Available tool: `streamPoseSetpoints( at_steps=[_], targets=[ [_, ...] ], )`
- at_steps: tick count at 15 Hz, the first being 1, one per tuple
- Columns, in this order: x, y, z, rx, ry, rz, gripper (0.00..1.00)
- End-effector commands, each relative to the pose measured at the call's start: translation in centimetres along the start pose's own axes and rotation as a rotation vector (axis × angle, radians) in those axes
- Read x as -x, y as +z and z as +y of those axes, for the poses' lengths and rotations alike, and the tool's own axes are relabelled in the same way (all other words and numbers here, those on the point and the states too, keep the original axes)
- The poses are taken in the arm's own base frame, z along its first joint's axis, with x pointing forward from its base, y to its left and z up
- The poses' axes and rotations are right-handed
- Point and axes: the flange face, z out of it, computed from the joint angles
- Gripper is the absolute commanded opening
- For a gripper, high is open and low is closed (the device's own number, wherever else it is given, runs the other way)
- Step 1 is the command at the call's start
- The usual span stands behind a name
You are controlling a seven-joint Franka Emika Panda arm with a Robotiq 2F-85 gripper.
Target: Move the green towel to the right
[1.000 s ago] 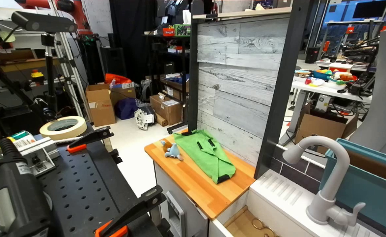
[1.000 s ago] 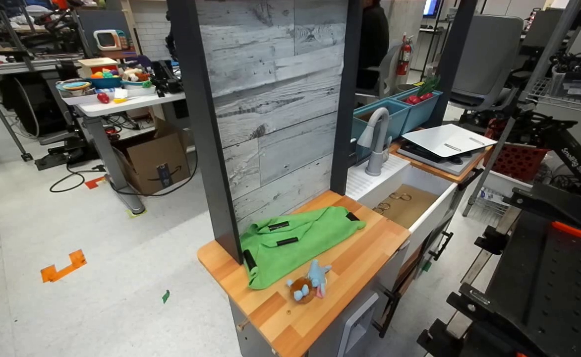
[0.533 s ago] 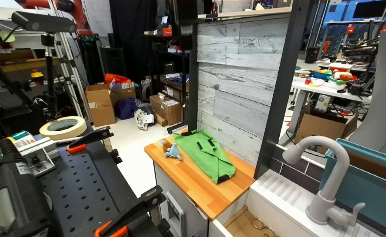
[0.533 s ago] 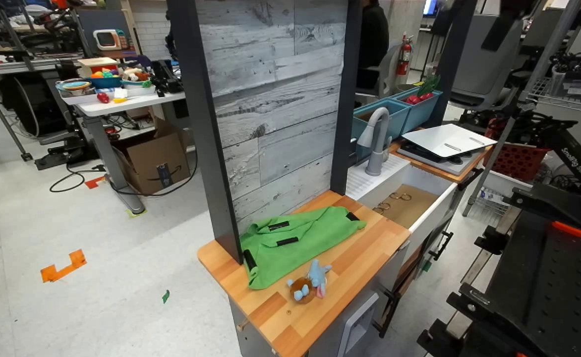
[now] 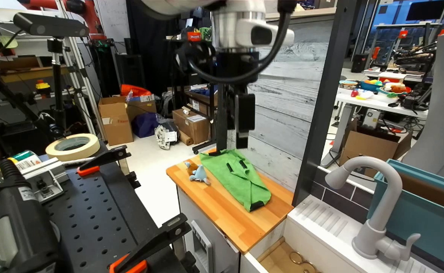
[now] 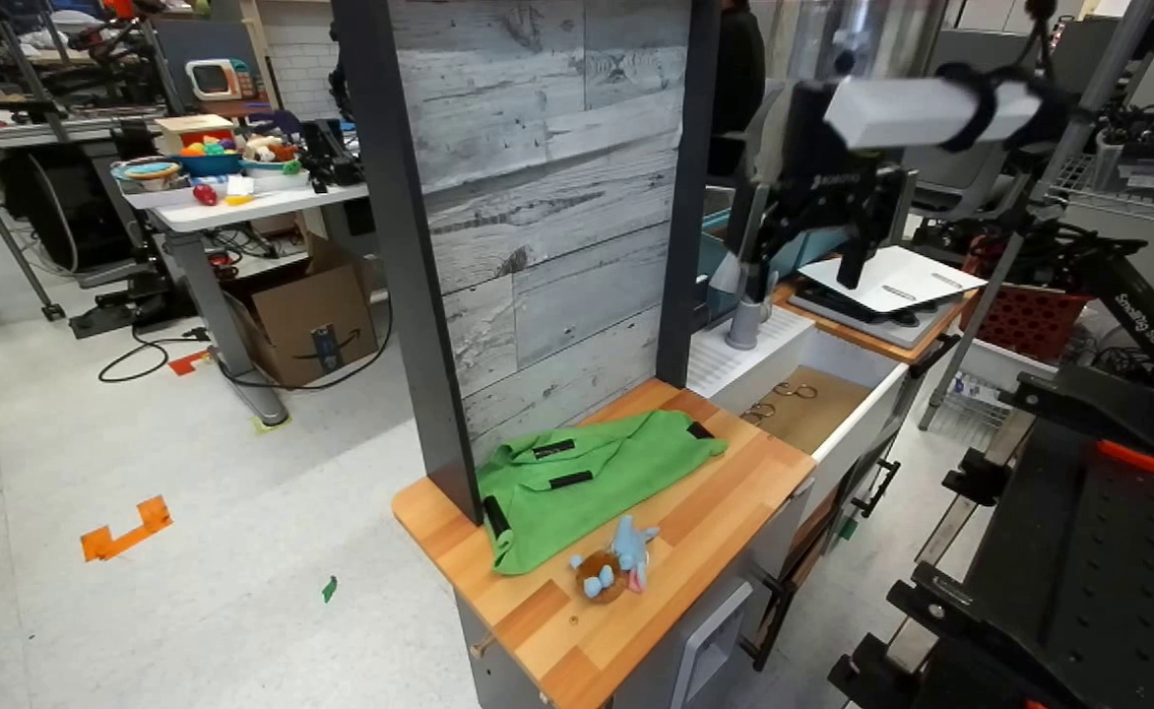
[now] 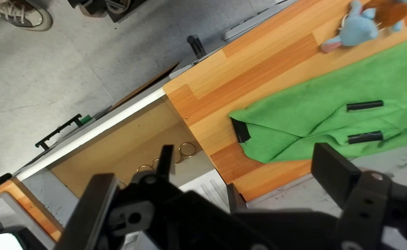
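The green towel (image 5: 237, 182) with black strips lies folded and creased on the wooden counter (image 5: 222, 206), along the grey plank panel. It also shows in an exterior view (image 6: 602, 507) and at the right of the wrist view (image 7: 300, 114). My gripper (image 5: 242, 142) hangs pointing down, in the air above the counter's level and apart from the towel. In an exterior view the gripper (image 6: 803, 276) appears in front of the faucet, its fingers spread. In the wrist view the gripper (image 7: 243, 156) is open with nothing between its fingers; the towel's end lies beyond them.
A blue plush toy (image 5: 199, 174) and a brown one (image 6: 597, 579) sit on the counter beside the towel. The plank panel (image 5: 279, 129) rises behind. A sink (image 6: 848, 404) with metal rings inside and a grey faucet (image 5: 388, 189) adjoin the counter.
The arm was out of view one second ago, showed at the top edge half a second ago, and has come down into both exterior views. The towel and toys have not moved.
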Motion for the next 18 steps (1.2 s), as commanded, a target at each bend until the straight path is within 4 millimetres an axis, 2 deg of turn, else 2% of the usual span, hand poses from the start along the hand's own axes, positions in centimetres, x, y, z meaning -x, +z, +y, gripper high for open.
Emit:
streamPoseSetpoints(
  at_steps=[1,3,7,12,15,18],
  targets=[
    [-4.1,6.5,-2.9,0.089,0.011,-0.009,1.00],
    [-4.9,9.1,-4.9,0.096,0.008,-0.022,1.00],
    [-5.3,12.9,-9.9,0.086,-0.030,-0.032,1.00],
    [-6.1,15.4,-15.4,0.034,-0.119,-0.093,1.00],
    [-5.9,17.0,-17.5,0.029,-0.182,-0.121,1.00],
    [-5.9,18.8,-18.4,0.042,-0.211,-0.131,1.00]
  ],
)
